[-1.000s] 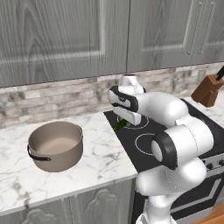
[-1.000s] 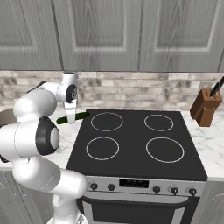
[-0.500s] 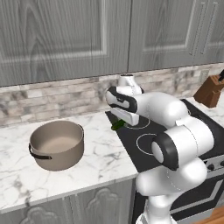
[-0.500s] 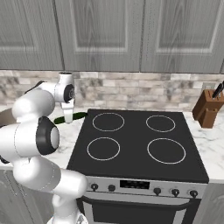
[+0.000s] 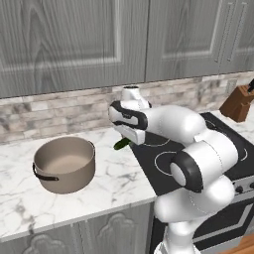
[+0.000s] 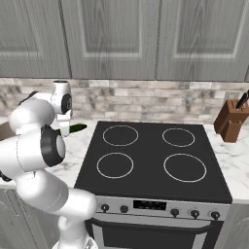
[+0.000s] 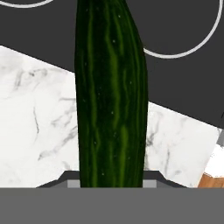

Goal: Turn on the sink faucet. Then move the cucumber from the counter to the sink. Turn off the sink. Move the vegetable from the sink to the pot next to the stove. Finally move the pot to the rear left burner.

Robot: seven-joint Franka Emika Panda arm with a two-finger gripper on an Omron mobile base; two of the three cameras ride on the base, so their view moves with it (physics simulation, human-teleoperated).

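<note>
The squat round tan-grey metal pot [image 5: 65, 163] stands on the white marble surface [image 5: 119, 178], left of the black glass cooktop [image 6: 151, 158]. Between pot and cooktop, above the surface near the cooktop's left edge, the end effector [image 5: 130, 140] holds the dark green elongated cucumber [image 7: 111, 94]. The brown wooden knife block [image 6: 232, 121] stands right of the cooktop.

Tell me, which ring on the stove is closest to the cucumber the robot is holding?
The rear left ring, nearest the marble counter. The cucumber hangs in the gripper just off that corner; the other three rings lie farther right or nearer the knobs.
</note>
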